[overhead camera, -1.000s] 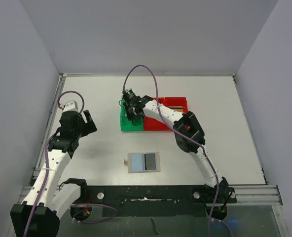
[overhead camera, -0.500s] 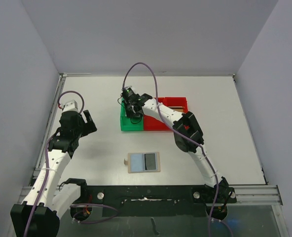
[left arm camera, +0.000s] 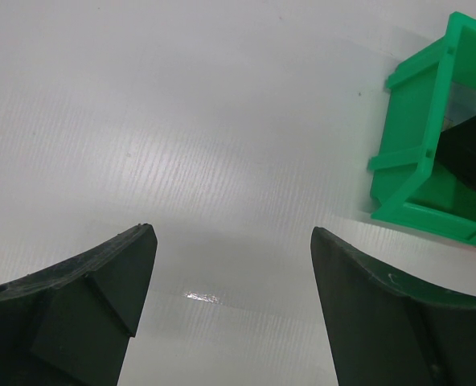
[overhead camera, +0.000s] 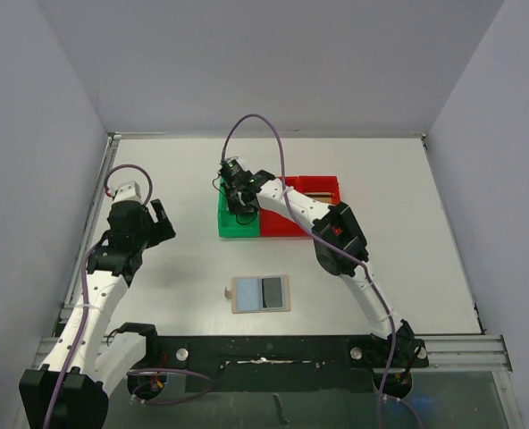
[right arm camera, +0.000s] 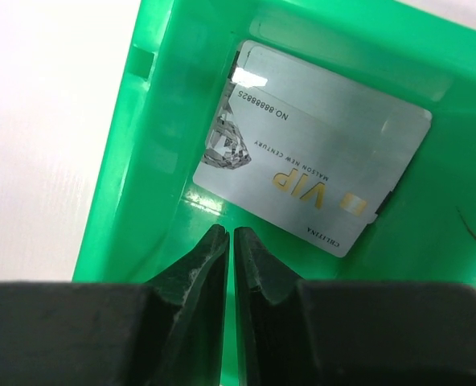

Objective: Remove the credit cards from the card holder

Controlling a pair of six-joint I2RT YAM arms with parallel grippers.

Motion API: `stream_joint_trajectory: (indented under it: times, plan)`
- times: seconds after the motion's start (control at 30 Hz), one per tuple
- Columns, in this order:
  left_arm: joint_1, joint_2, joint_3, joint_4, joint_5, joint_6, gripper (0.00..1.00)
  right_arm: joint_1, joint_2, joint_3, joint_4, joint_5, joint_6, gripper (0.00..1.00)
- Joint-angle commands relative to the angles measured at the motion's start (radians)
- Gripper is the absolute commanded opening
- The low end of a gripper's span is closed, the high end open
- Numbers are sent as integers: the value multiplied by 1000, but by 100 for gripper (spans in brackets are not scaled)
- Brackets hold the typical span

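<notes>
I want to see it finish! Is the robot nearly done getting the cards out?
Partway. Done: a silver card lies in the green bin. In hand: nothing. The right gripper is shut and empty above that card, and the left gripper hangs open off to the side. Left: the wallet lies open with what looks like a dark card inside.

I count two grippers of my own, the left gripper (left arm camera: 231, 237) and the right gripper (right arm camera: 230, 235), and three bins on the counter (overhead camera: 381, 268): one green bin (right arm camera: 153, 161) and two red bins (overhead camera: 323, 181). There is one card holder (overhead camera: 261, 293), and one silver-grey card (right arm camera: 310, 181) that I can count for certain, lying in the green bin. A dark edge shows under that card, but I cannot tell whether it makes a second.
</notes>
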Motion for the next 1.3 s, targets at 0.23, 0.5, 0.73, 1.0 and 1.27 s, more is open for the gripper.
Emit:
stream_joint_trajectory:
  times: [0.23,0.5,0.73,1.0,1.27]
  plan:
    - [5,3,4,59,14,8,78,-11,70,58,3,25,-10,10]
    - [5,8,3,60,18,8,78,-33,78,61,17,69,-12,10]
    - [5,10,3,60,20,8,78,-45,80,63,12,109,-21,11]
    - [5,12,4,60,26,8,78,-37,80,78,-25,208,-37,14]
    - [5,15,4,61,35,9,78,-33,81,73,-21,256,-57,18]
